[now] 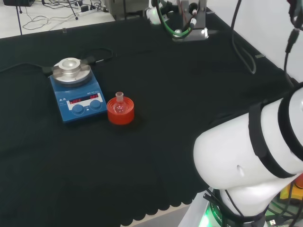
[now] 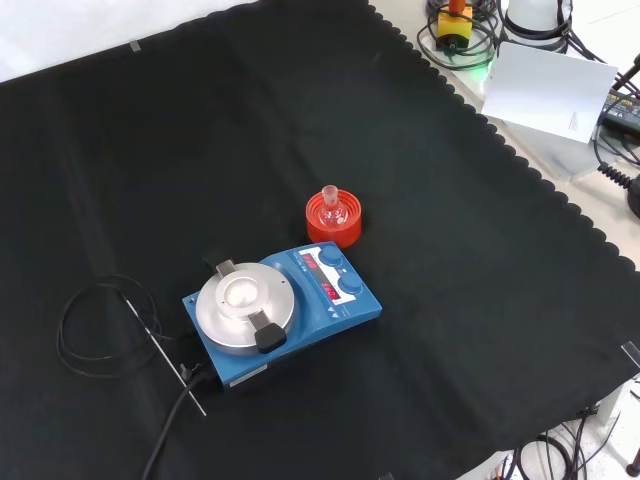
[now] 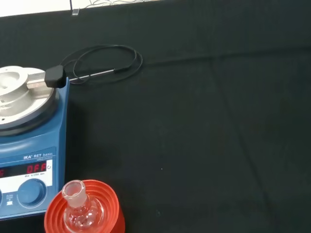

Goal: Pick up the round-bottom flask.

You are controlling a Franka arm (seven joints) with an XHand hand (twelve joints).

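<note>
In the head view we see the round-bottom flask (image 1: 119, 105) sitting upright in its ribbed stand (image 1: 120, 112) on the worktop (image 1: 165, 94), just beside the hotplate (image 1: 75, 92) at its 4 o'clock. The probe cable (image 2: 95, 330) coils at the hotplate's 9 o'clock in the front view.

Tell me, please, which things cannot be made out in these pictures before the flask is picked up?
- Round-bottom flask: its bulb's underside sits inside the red ribbed stand in every view; the wrist view's edge cuts off the stand's lower part.
- Whether the flask holds liquid: the glass is clear and small in the head and front views.
- Blue stirrer plate: cut off by the wrist view's edge.
</note>
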